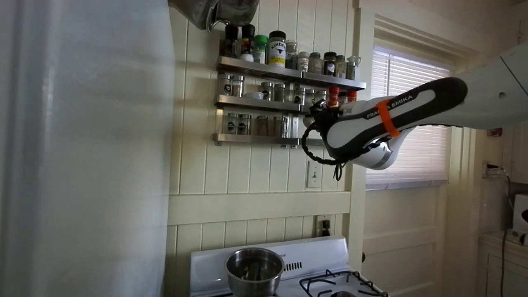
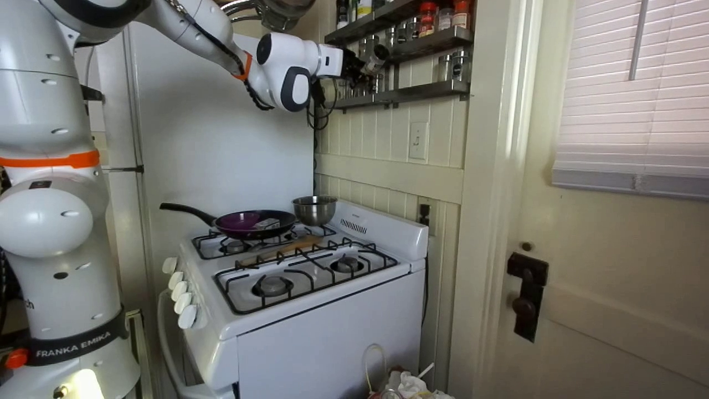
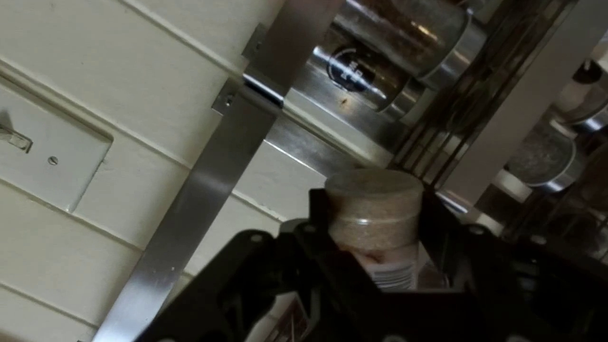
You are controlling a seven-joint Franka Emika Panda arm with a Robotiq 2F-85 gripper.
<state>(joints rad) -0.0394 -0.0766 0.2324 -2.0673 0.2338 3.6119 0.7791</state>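
My gripper (image 3: 373,209) is shut on a spice jar (image 3: 380,232) in the wrist view. The jar has a clear end, pale tan contents and a label with a barcode. The fingers press on both its sides. In an exterior view the gripper (image 2: 355,66) holds the jar (image 2: 372,65) tilted in front of the wall shelves, its dark end outward. In an exterior view the gripper (image 1: 324,113) is in front of the right part of the lower shelves, and the jar is mostly hidden there. Spice jars (image 3: 370,71) on a metal shelf (image 3: 228,137) are near the fingers.
Metal shelves (image 1: 260,139) with several spice jars (image 1: 277,49) are on the panelled wall. Below stands a white stove (image 2: 332,310) with a metal bowl (image 2: 314,210) and a black pan (image 2: 282,224). A white fridge (image 1: 86,148) and a door with blinds (image 2: 631,100) flank it.
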